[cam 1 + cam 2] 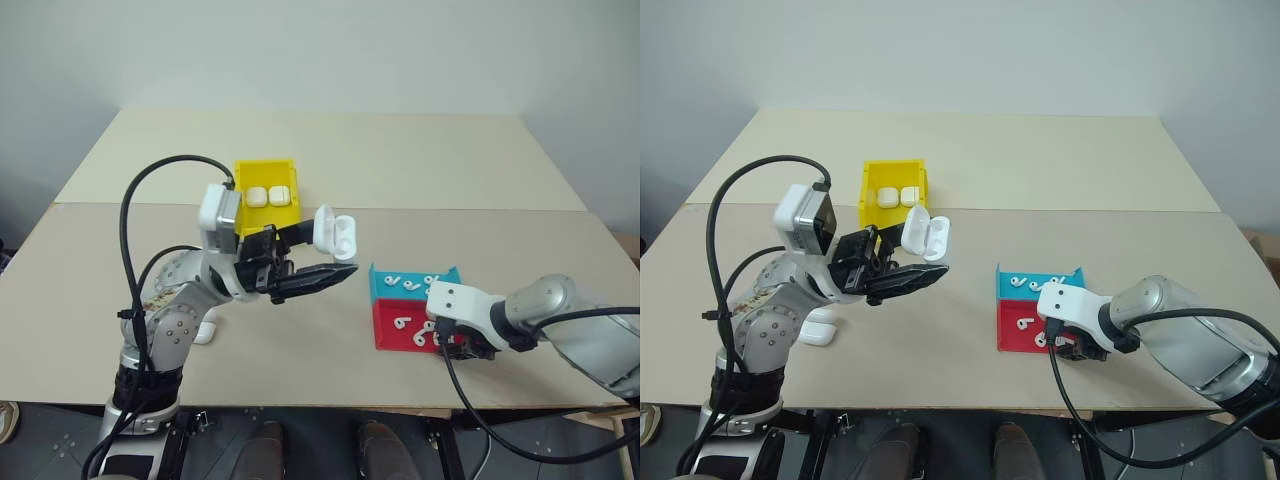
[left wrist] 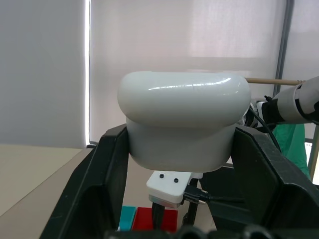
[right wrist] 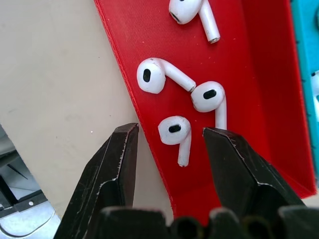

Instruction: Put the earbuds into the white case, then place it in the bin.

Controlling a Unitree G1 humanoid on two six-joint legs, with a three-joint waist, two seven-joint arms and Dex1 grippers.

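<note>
White case [image 1: 335, 235] is up off the desk [image 1: 330, 320], clamped by its lower body in the left hand [image 1: 315, 262], lid flipped open and the cavity turned toward the robot's right side; likely held this way so an earbud can be dropped in from the other arm without the case sliding. Left hand fingers are held part open by the case; in the left wrist view the two black fingers [image 2: 99, 174] press its sides, the lid bulging above them. Earbuds: four lie loose in the red tray [image 3: 259, 99], stems pointing various ways, and more sit in the blue tray [image 1: 415, 283] touching it on the far side. Sorting into two shallow trays probably keeps left and right buds apart, though I cannot confirm which is which. The right hand [image 3: 169, 144] points steeply down over the near edge of the red tray, fingers partly open and holding nothing, one finger outside the tray wall over the desk, the other inside; the nearest earbud [image 3: 175, 134] lies between them, untouched. Judgement: step in hand is the pick of that bud; the tray wall between the fingers may obstruct closing. The bin [image 1: 268, 195], yellow, stands further back on the desk, well apart from both trays, with two closed cases [image 1: 268, 196] side by side inside. Another white case lies on the desk by the left arm [image 1: 818, 330].
</note>
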